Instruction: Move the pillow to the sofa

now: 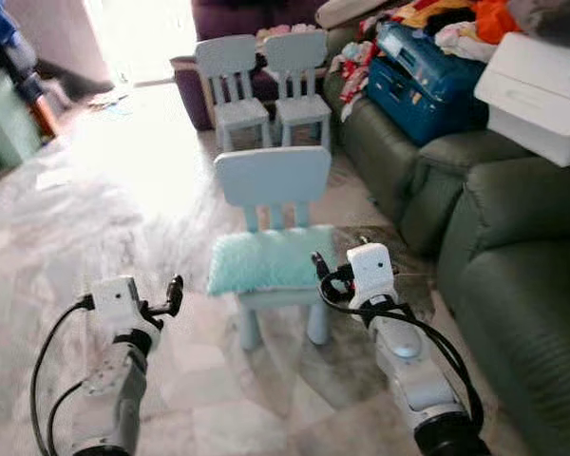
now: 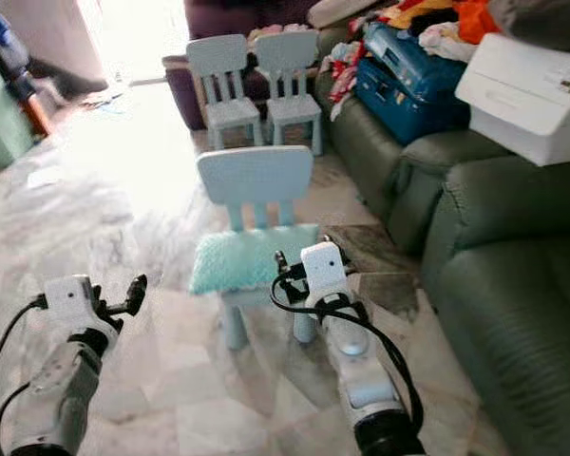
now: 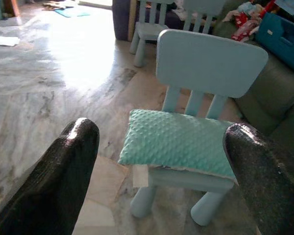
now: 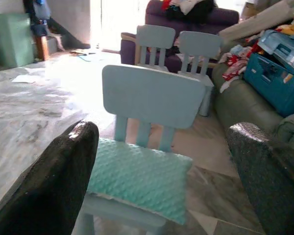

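A mint-green, bumpy pillow [image 1: 266,261] lies flat on the seat of a small light-blue child's chair [image 1: 272,178] in the middle of the marble floor. My right gripper [image 1: 340,255] is open and hovers at the pillow's right end, just off the seat's edge. In its wrist view the pillow [image 4: 137,178] lies between and beyond the fingers [image 4: 63,176]. My left gripper [image 1: 168,299] is open too, held low to the left of the chair and apart from the pillow [image 3: 179,142]. The dark green sofa [image 1: 513,247] runs along the right side.
On the sofa's far part are a blue suitcase [image 1: 418,81], a white box [image 1: 541,95] and heaped clothes [image 1: 456,19]. Two more light-blue chairs [image 1: 233,81] [image 1: 299,76] stand behind, before a purple couch [image 2: 185,81]. A green bin [image 1: 5,119] stands far left.
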Motion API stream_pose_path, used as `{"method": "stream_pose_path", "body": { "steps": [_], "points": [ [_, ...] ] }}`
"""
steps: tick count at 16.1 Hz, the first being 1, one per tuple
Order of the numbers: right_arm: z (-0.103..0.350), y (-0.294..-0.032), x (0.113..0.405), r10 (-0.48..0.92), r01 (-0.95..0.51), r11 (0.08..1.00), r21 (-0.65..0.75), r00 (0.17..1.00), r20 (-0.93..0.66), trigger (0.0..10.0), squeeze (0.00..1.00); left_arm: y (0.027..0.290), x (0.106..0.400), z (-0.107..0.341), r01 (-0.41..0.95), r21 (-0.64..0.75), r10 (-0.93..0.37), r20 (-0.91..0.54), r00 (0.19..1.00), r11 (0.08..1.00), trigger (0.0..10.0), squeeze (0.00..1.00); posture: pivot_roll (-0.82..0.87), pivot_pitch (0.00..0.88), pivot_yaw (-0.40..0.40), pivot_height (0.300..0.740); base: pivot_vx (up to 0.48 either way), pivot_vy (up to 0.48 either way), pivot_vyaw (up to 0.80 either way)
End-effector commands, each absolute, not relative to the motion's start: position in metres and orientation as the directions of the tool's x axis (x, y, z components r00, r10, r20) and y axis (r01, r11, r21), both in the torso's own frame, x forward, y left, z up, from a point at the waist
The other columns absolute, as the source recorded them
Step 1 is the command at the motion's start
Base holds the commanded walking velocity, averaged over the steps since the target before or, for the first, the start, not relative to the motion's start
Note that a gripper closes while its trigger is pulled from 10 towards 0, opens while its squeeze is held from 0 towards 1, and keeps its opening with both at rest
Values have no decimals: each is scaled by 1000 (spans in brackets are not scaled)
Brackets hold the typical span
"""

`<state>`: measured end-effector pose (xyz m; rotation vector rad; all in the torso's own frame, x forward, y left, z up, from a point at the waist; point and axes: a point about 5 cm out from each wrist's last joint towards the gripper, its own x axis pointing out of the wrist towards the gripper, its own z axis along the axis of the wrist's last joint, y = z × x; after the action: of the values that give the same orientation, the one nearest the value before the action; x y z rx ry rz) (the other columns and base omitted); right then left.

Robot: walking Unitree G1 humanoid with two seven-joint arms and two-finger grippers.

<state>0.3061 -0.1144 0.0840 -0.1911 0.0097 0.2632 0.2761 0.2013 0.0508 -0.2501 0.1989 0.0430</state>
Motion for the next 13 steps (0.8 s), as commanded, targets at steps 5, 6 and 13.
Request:
{"method": "stream_pose_path", "body": {
  "steps": [5,6,13],
  "points": [
    [93,-110,309,270,-265,947,-182,963,0,10000,0,207,277,54,-76,-224,31,-195,980,972,10000,0,-144,0,54,740,450,0,0],
    [93,-109,309,271,-267,946,-182,962,0,10000,0,207,277,54,-77,-221,33,-197,980,972,10000,0,-144,0,55,740,454,0,0],
    [92,-108,309,275,-271,945,-181,961,-1,10000,0,207,277,54,-76,-221,33,-196,980,972,10000,0,-143,0,53,740,399,0,0]
  ]
}}
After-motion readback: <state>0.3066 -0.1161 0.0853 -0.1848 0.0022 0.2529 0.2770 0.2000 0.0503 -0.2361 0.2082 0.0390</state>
